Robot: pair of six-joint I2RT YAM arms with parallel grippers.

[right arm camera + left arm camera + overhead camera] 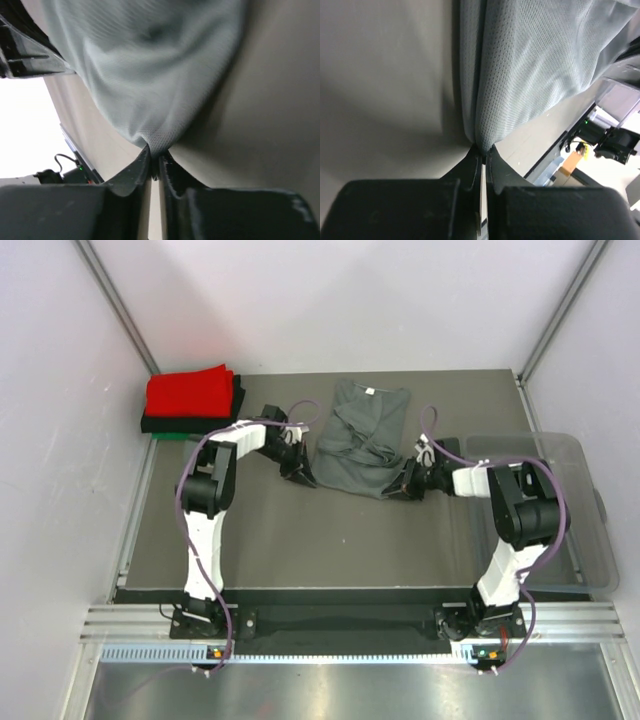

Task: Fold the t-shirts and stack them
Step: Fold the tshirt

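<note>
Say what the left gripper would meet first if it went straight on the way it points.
The crumpled dark grey cloth t-shirt: the left gripper is shut on its edge, so going straight on would likely just push into that same cloth. What lies beyond it is unclear.

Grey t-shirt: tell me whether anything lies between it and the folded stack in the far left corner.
No loose object does. Only the left arm crosses the table between the grey t-shirt and the folded stack. The left gripper and right gripper are shut on its near corners.
</note>
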